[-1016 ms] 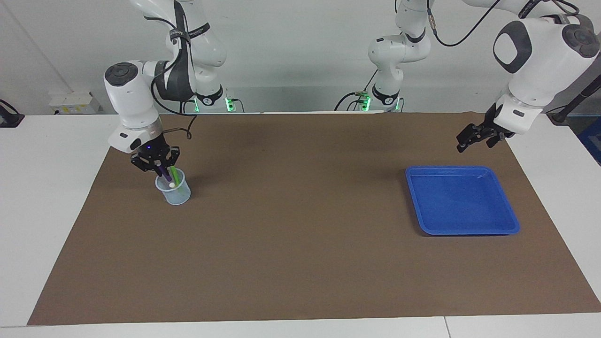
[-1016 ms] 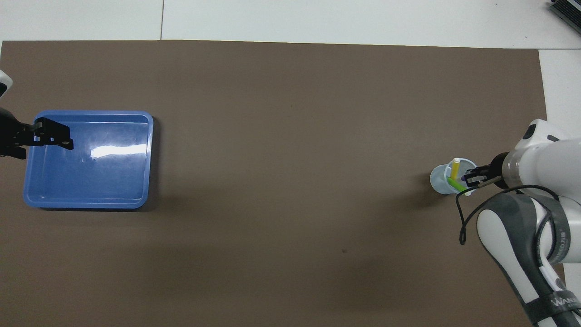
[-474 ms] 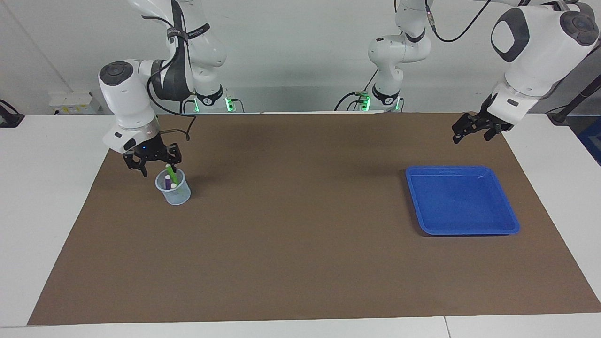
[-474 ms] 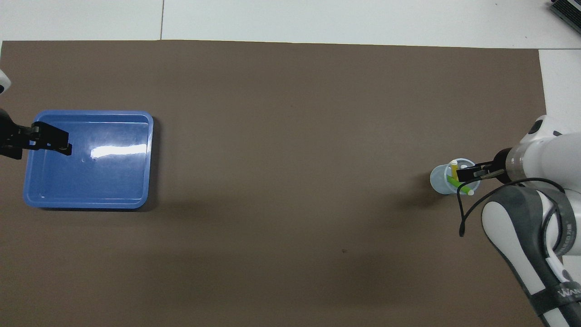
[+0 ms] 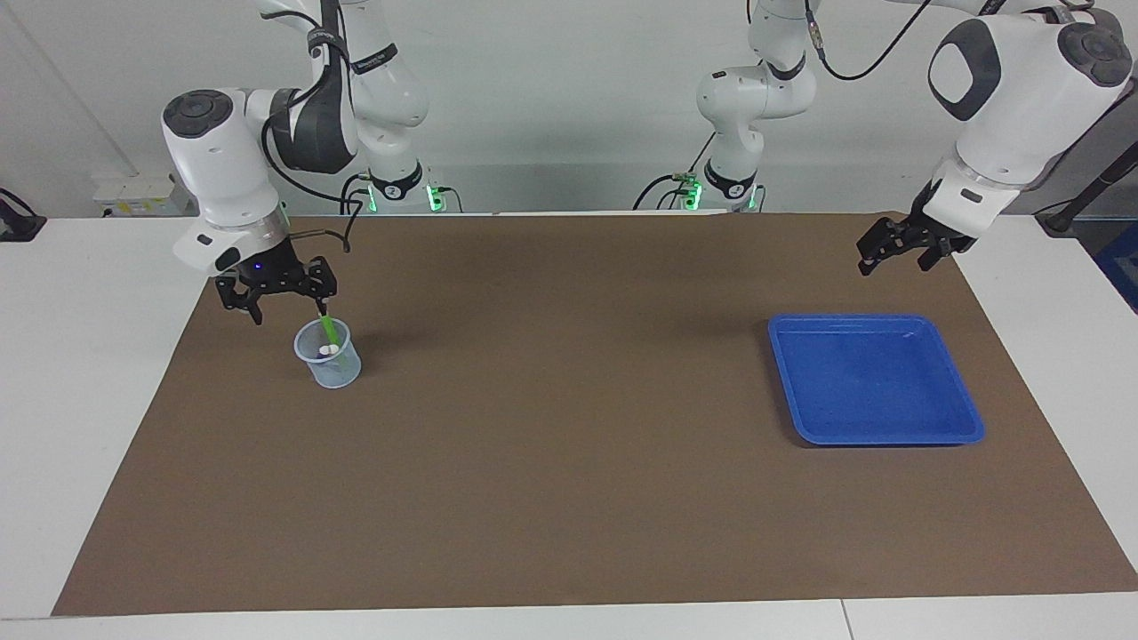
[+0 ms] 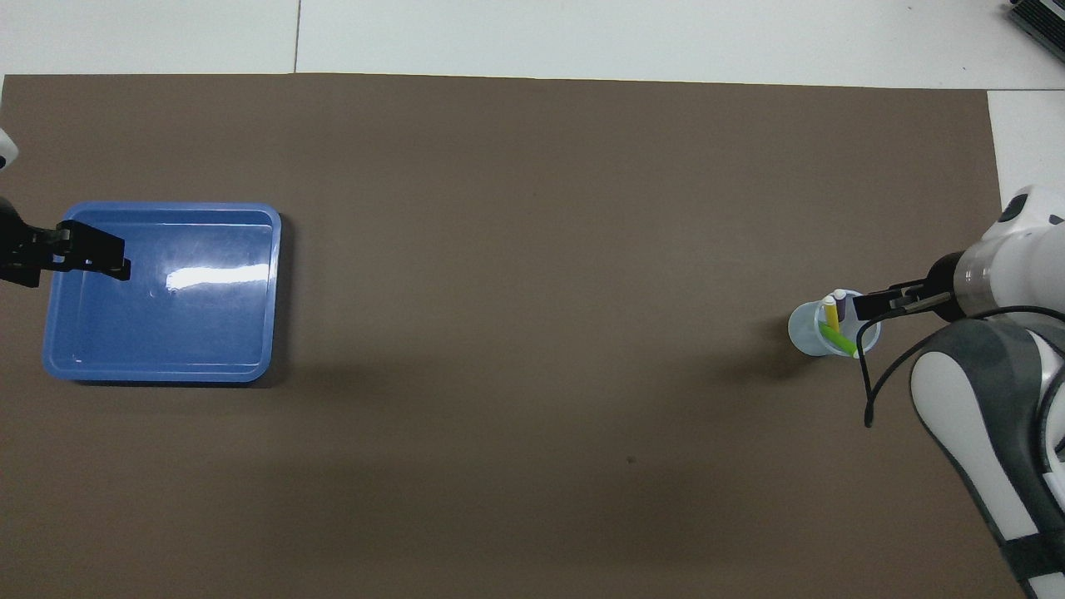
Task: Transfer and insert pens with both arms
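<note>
From overhead I count all three pens in the clear cup (image 6: 819,333) just under my right gripper (image 5: 286,307): yellow pen (image 6: 830,313), green pen (image 6: 837,339) and purple pen (image 6: 841,304); the facing view shows only the green one (image 5: 329,330) plainly. A second ago I pinched the purple pen; now my fingers stand wide and empty, lifted clear; my left gripper (image 5: 896,249) waits spread above the edge of the blue tray (image 5: 876,379), half cut off overhead.
</note>
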`<state>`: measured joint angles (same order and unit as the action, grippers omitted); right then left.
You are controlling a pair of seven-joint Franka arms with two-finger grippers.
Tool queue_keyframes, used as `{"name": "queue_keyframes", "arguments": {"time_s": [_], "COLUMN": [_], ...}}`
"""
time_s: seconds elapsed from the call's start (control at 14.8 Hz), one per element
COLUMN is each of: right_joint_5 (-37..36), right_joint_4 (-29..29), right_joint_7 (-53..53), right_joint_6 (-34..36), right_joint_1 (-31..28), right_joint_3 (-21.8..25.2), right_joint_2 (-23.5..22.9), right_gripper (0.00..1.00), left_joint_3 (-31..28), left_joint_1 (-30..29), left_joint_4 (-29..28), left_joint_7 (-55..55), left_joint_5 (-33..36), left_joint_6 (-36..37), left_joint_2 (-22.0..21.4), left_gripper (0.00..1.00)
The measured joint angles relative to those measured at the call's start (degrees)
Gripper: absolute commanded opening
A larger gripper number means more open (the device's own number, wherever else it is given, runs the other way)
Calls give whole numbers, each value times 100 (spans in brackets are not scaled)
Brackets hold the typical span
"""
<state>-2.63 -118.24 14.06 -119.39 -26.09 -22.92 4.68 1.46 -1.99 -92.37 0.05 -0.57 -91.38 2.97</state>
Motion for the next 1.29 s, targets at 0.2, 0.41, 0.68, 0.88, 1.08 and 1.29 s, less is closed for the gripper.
{"name": "queue_keyframes", "arguments": {"time_s": [0.2,0.41,0.68,0.88,1.08,1.29], "right_joint_5": [0,1,11,13,14,14], "right_joint_4": [310,683,1119,1489,1962,2314], "right_joint_7": [-1,-2,-69,-333,-497,-631], "right_joint_6": [290,614,846,1057,1401,1664], "right_joint_1": [6,6,10,43,193,754], "right_joint_3": [-11,-13,-16,-42,-47,358], "right_joint_2": [-1,-8,-110,-294,-493,-648], "right_gripper": [100,100,100,100,100,100], "left_joint_3": [-6,-17,-19,-31,-32,-32], "left_joint_1": [0,0,0,0,0,0], "left_joint_4": [0,0,0,0,0,0], "left_joint_7": [8,36,38,38,39,39], "left_joint_5": [0,0,0,0,0,0], "left_joint_6": [-16,-36,-46,-56,-57,-56], "left_joint_2": [-14,-17,-19,-19,-20,-20], "left_gripper": [100,100,100,100,100,100]}}
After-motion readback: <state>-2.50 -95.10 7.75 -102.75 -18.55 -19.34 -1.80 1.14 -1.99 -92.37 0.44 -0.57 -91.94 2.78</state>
